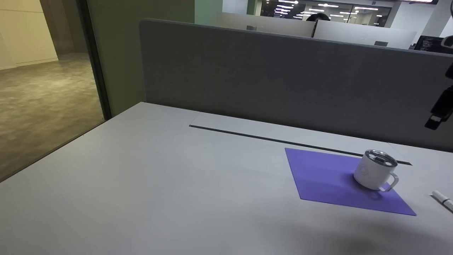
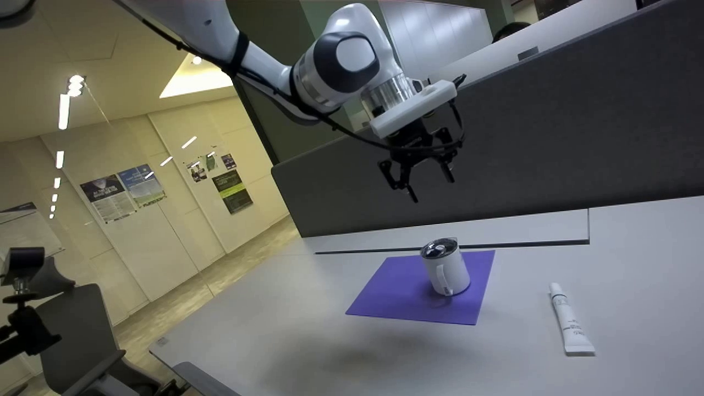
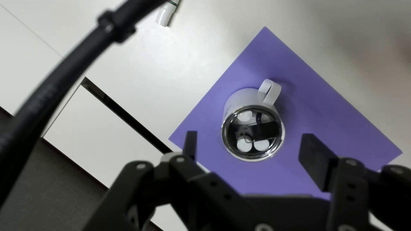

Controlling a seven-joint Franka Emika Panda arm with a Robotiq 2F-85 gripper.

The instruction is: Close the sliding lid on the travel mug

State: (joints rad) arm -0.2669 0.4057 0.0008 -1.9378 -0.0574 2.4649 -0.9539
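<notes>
The white travel mug (image 1: 372, 174) stands upright on the purple mat (image 1: 324, 180); it also shows in an exterior view (image 2: 454, 273) and in the wrist view (image 3: 240, 97). Its handle points to the upper right in the wrist view. The round, see-through dark lid (image 3: 233, 128) is on top, with a dark slider bar (image 3: 267, 130) lying off-centre toward the right rim and several pale round spots around it. My gripper (image 2: 433, 188) is open and empty, well above the mug. In the wrist view the fingers (image 3: 249, 141) stand wide apart at either side of the lid, touching nothing.
A white tube (image 2: 571, 323) lies on the white table beside the mat. A grey partition (image 2: 577, 137) rises along the table's back edge, behind the arm. A dark slot (image 1: 240, 134) runs along the table near it. A black cable (image 3: 64, 77) crosses the wrist view.
</notes>
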